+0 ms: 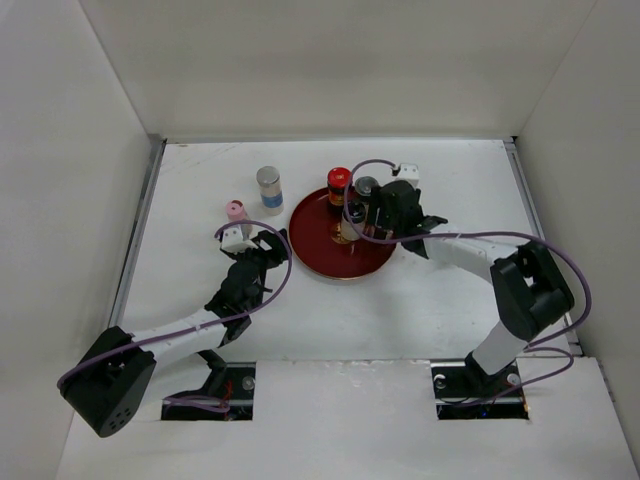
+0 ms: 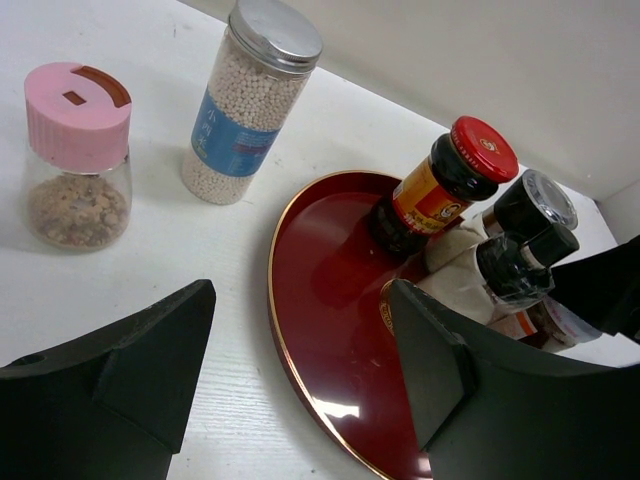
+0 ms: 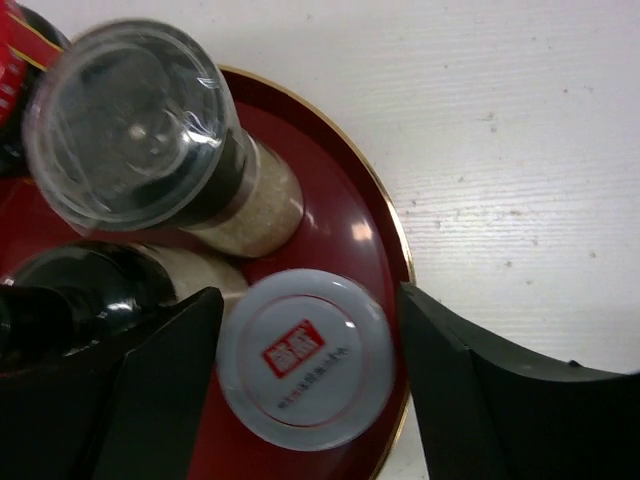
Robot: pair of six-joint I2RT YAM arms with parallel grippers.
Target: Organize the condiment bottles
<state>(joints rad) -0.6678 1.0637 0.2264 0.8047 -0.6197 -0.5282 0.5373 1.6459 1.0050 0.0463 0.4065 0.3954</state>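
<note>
Four condiment bottles stand on the red plate [image 1: 325, 250]: a red-capped one [image 1: 339, 184], a clear-topped black grinder [image 3: 130, 120], a black-capped one [image 3: 60, 300] and a white-capped one [image 3: 305, 358]. My right gripper [image 3: 305, 330] is open and straddles the white-capped bottle at the plate's rim, with a gap on the right side. A pink-capped jar [image 1: 235, 211] and a silver-capped bottle [image 1: 268, 186] stand on the table left of the plate. My left gripper [image 1: 268, 250] is open and empty, raised by the plate's left rim [image 2: 285, 330].
White walls enclose the table on the left, back and right. The plate has a gold rim and centre emblem. In the left wrist view the pink-capped jar [image 2: 78, 150] and the silver-capped bottle [image 2: 250, 100] stand beyond the fingers.
</note>
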